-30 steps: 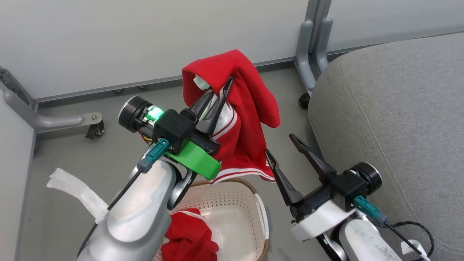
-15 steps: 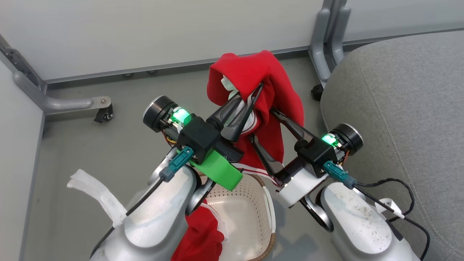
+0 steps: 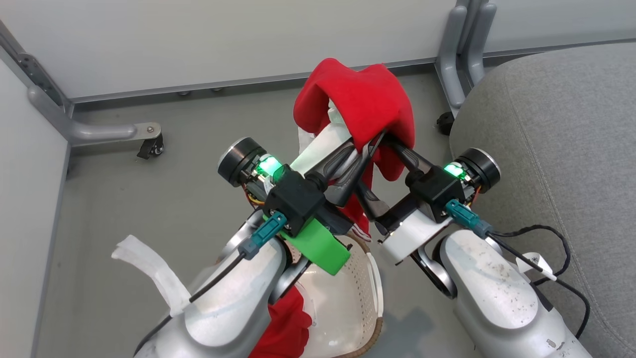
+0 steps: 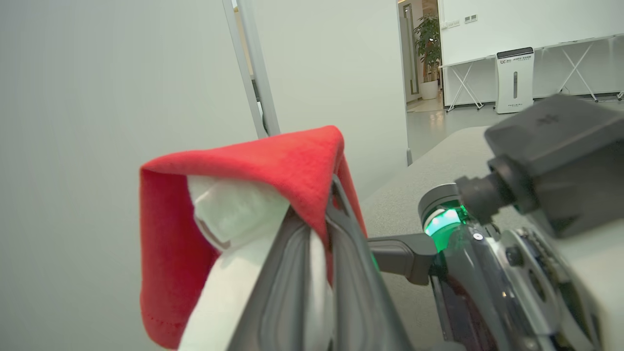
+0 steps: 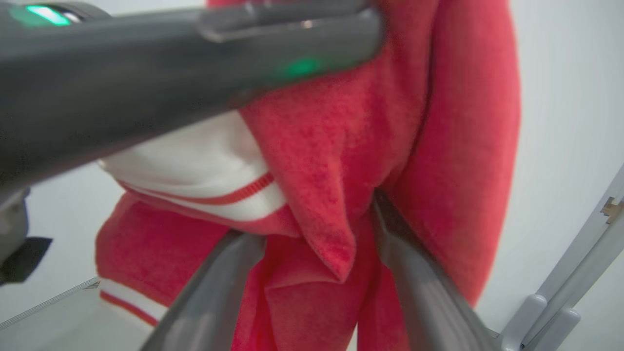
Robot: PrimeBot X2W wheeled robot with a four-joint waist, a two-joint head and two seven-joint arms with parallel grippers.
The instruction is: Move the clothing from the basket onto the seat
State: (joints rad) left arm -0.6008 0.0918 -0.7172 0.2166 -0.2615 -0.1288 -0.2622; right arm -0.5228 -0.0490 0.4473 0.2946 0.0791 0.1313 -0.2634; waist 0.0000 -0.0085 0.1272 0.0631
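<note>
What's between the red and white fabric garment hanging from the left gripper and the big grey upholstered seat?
Only the open right gripper, fingers straddling a fold of the red fabric garment on its seat side; nothing else visible before the grey upholstered seat.

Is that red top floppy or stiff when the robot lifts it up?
Probably floppy: the red garment folds over the shut left gripper and hangs down in drapes. Likely light, since one thin pinch holds it up. It might slip, as only a small fold is pinched.
</note>
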